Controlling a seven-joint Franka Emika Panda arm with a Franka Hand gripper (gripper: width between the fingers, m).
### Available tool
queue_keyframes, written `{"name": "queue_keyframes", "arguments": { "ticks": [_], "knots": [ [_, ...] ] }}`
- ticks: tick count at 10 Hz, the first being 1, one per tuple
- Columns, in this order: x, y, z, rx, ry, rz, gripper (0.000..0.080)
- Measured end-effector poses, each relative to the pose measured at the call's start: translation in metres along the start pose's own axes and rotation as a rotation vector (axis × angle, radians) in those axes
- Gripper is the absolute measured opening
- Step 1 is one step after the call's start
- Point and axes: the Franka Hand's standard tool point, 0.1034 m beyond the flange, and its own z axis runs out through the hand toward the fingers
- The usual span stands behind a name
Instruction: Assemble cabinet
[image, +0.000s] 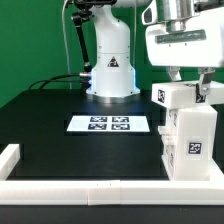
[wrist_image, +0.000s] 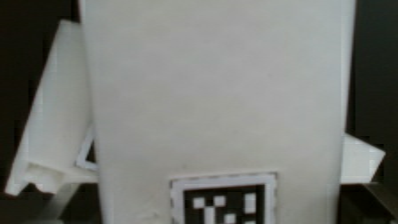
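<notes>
The cabinet's large white shell stands upright at the exterior view's right, a square tag on its front. A smaller white cabinet block with its own tag sits at the shell's top. My gripper comes down from above and is shut on this block, one finger showing in front of it. In the wrist view a white block face with a tag fills the frame, and a slanted white panel lies beside it. My fingers show at the bottom edge of the wrist view, either side of the block.
The marker board lies flat on the black table in front of the robot base. White border rails run along the front edge and the left corner. A green wall stands behind.
</notes>
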Motion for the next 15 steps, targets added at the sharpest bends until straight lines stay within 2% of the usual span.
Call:
{"name": "queue_keyframes", "arguments": {
  "ticks": [5,6,7,8,11,12,15],
  "knots": [
    [-0.001,-0.002,-0.001,0.007,-0.023,0.295,0.0560],
    [-0.002,-0.001,0.000,0.006,-0.023,0.289,0.0636],
    [-0.002,-0.001,0.000,0.006,-0.023,0.273,0.0763],
    [-0.002,0.000,-0.005,0.014,-0.029,0.250,0.0789],
    [-0.009,-0.003,-0.034,0.046,-0.054,0.266,0.0797],
    [-0.010,-0.005,-0.038,0.054,-0.058,0.266,0.0797],
    [-0.009,-0.004,-0.035,0.051,-0.052,0.191,0.0797]
  ]
}}
